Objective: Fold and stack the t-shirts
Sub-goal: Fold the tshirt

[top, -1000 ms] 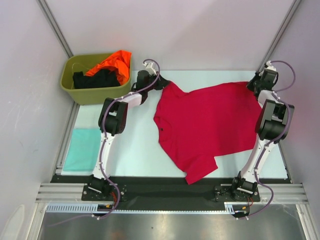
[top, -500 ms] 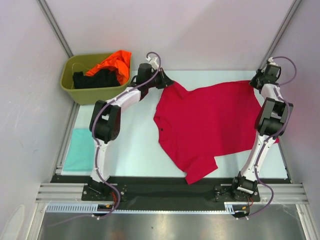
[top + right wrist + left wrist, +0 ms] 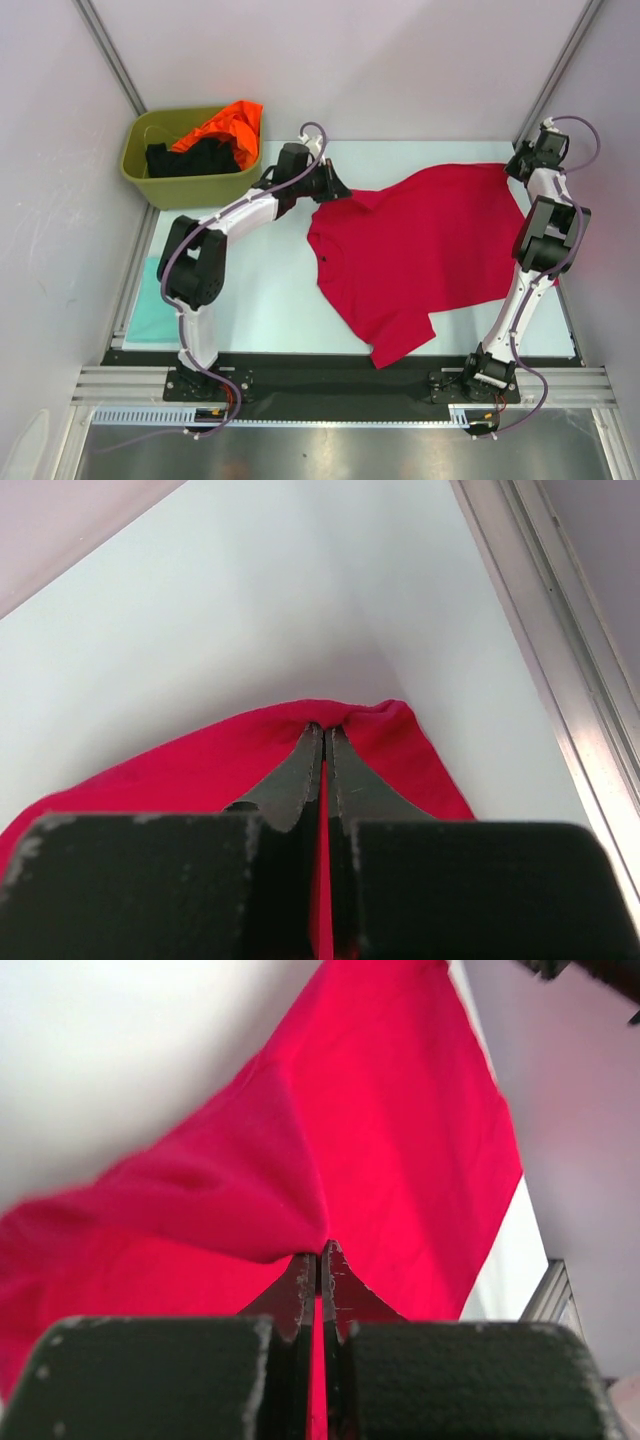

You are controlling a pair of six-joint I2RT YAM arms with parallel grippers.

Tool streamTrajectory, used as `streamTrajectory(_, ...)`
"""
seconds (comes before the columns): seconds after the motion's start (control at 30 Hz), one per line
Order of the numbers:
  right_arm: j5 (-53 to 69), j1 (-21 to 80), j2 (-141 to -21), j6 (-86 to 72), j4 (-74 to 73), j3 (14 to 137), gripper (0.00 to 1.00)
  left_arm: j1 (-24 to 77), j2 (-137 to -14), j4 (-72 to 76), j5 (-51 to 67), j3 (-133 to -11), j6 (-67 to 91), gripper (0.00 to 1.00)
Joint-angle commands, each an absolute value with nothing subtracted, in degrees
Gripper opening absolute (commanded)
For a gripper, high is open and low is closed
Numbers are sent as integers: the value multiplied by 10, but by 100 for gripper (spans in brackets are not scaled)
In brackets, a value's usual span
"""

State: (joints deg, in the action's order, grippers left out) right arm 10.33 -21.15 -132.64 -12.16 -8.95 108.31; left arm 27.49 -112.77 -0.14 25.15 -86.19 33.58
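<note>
The crimson-red t-shirt (image 3: 420, 250) lies spread across the middle and right of the table. My left gripper (image 3: 338, 190) is shut on its far left sleeve edge; the left wrist view shows the red cloth (image 3: 330, 1140) pinched at the fingertips (image 3: 300, 1280). My right gripper (image 3: 517, 166) is shut on the shirt's far right corner, seen as red cloth (image 3: 180, 770) in the right wrist view. A pale teal folded shirt (image 3: 158, 300) lies at the left edge, partly hidden by my left arm. Orange (image 3: 228, 125) and black (image 3: 195, 158) shirts lie in the tub.
An olive-green plastic tub (image 3: 190, 185) stands at the far left corner. Grey walls close in on both sides, and a metal rail (image 3: 560, 630) runs along the table's right edge, near my right gripper.
My left gripper has moved right and nearer, dragging the red sleeve inward. My right gripper has moved a little farther right and back with its corner. The shirt's far edge is slack.
</note>
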Motion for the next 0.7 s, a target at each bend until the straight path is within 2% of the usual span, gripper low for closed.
streamTrajectory(0.0, 96, -225, -1301, -128, -91, 1092, 0, 279, -1072, -5, 248, -831, 352, 0)
streamTrajectory(0.67, 55, -231, -1284, -128, -119, 1081, 0, 343, -964, -9, 261, -709, 393, 0)
